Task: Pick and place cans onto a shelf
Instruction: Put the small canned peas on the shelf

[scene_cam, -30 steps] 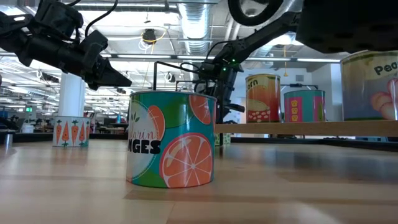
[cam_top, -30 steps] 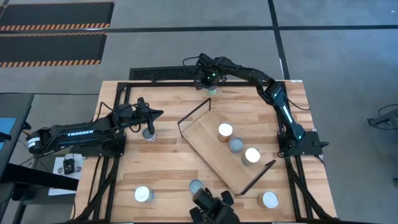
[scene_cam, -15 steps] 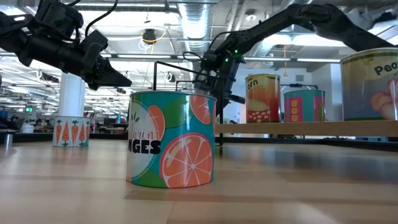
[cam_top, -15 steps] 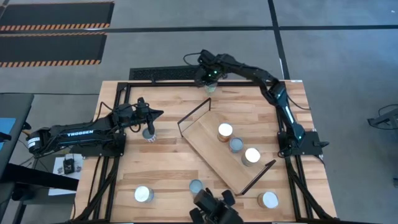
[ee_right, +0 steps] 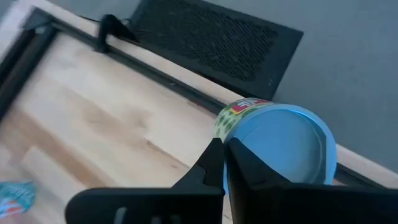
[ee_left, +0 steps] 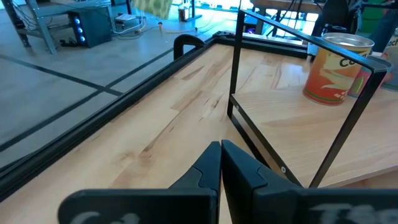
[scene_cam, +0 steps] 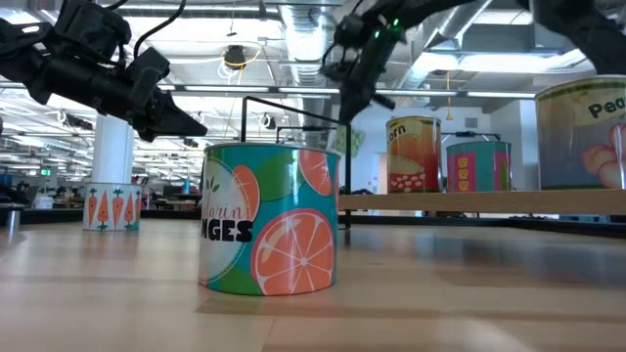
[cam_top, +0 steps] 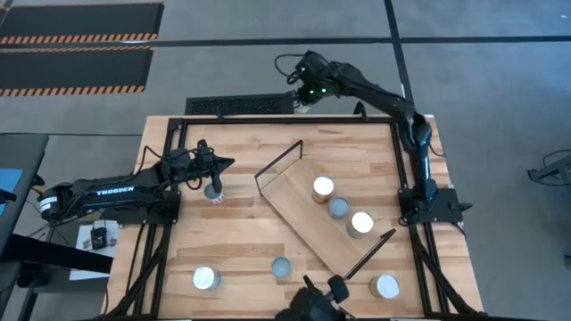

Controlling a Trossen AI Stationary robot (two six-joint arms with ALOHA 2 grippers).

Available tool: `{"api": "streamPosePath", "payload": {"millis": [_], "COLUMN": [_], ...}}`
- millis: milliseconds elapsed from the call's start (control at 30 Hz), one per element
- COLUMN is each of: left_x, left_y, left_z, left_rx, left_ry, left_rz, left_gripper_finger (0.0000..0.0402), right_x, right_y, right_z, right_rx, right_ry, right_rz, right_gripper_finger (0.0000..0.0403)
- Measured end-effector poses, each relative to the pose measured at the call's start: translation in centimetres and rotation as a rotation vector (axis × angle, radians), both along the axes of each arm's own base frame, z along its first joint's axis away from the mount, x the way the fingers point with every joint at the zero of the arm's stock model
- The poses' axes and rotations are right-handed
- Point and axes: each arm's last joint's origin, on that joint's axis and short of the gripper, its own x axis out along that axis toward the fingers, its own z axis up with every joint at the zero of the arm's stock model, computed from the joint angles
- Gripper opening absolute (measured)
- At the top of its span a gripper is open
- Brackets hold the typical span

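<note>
My right gripper (cam_top: 306, 93) is high over the table's far edge, shut on a can (ee_right: 280, 149) with a pale-blue top and a green label. My left gripper (cam_top: 228, 164) is shut and empty, above the table's left part, beside a can (cam_top: 214, 190) that stands upright on the table. The shelf (cam_top: 323, 214), a pale board with black wire ends, lies aslant at mid-table and bears three upright cans (cam_top: 339, 207). In the low view an orange-print can (scene_cam: 269, 217) stands nearest. My right gripper pinches the can's top rim (ee_right: 219, 135) between its two fingers, at one side of the round top. The fingers come from above. The can hangs below them, tilted, lifted clear of the table.
Three more cans stand near the table's near edge (cam_top: 206, 278), (cam_top: 281, 267), (cam_top: 385, 286). A carrot-print can (scene_cam: 110, 207) shows at the left of the low view. The shelf's wire frame (ee_left: 236, 93) rises close ahead of my left gripper. A black mat (cam_top: 236, 105) lies beyond the far edge.
My right gripper has risen and gone toward the table's far edge with the can, which is now lifted well clear of the tabletop.
</note>
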Motion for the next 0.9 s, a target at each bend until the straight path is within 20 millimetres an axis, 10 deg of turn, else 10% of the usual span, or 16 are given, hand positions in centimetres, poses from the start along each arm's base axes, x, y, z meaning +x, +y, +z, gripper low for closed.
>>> {"api": "streamPosePath", "payload": {"millis": [500, 900], "left_x": [0.0, -0.1], "left_y": [0.0, 0.0], "left_z": [0.0, -0.3], "left_rx": [-0.002, -0.019], "left_ry": [0.004, 0.027], "left_rz": [0.001, 0.002], "left_gripper_finger": [0.0000, 0.0000], "right_x": [-4.1, -1.5], "right_y": [11.1, 18.7], "right_z": [8.1, 4.7], "right_rx": [-0.122, -0.086], "right_ry": [0.089, 0.289], "right_rz": [0.301, 0.608], "right_gripper_finger": [0.0013, 0.0009]}}
